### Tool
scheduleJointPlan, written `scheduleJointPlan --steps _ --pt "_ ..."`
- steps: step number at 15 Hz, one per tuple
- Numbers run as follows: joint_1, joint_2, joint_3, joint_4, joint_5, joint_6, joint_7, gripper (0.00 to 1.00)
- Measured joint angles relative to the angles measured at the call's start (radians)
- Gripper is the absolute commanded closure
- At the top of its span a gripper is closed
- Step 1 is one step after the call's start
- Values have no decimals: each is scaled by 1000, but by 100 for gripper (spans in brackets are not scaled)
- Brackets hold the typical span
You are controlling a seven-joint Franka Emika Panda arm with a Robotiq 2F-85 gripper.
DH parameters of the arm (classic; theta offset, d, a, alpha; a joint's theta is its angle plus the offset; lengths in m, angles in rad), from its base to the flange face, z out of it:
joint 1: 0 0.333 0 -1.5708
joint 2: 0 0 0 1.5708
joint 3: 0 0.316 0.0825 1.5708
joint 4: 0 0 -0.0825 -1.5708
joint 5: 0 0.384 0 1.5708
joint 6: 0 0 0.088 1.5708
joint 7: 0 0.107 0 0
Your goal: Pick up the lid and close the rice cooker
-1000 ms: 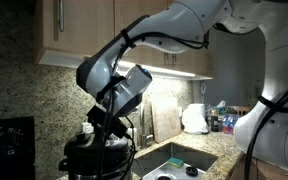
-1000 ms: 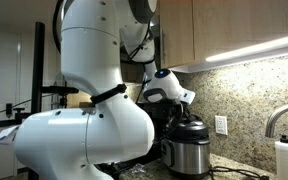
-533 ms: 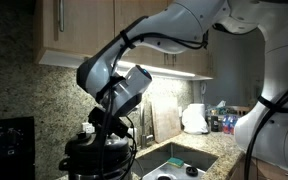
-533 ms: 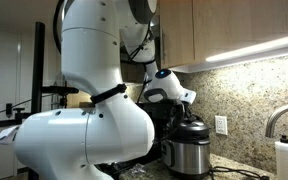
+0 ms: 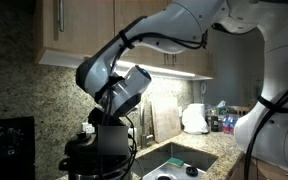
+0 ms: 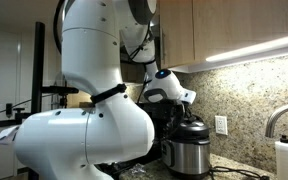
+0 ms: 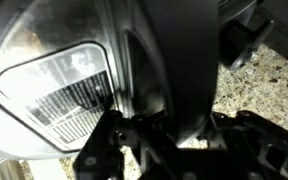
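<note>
The rice cooker (image 6: 187,160) stands on the granite counter, with a steel body and a black top. The black lid (image 6: 191,130) sits at the cooker's top, right under my gripper (image 6: 183,116). In an exterior view the gripper (image 5: 102,128) rests at a slant on the lid (image 5: 100,142) over the dark cooker (image 5: 96,160). The wrist view shows the lid's handle as a broad black band. My gripper (image 7: 177,128) is shut and rests against it. Beside it is the lid's top with a label.
A sink (image 5: 179,160) lies beside the cooker, with a white rounded lump (image 5: 195,118) and bottles (image 5: 222,120) behind it. A flat black appliance (image 5: 6,145) stands on the other side. A faucet (image 6: 279,120), a soap bottle (image 6: 284,160) and cabinets overhead are close by.
</note>
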State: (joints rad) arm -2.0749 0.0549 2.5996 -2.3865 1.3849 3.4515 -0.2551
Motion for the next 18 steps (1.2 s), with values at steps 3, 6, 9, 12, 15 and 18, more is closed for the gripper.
scheduleJointPlan --steps 3,6,9,12,15,18 --pt "0 0 0 0 0 0 0 100" --pt "0 0 0 0 0 0 0 99" --pt "6 -2 0 -4 -1 2 0 100" --pt "6 -2 -1 -4 -1 1 -1 100" --pt "6 -1 -1 -4 -1 0 -10 99" --pt "9 0 -1 -5 -1 0 -41 100"
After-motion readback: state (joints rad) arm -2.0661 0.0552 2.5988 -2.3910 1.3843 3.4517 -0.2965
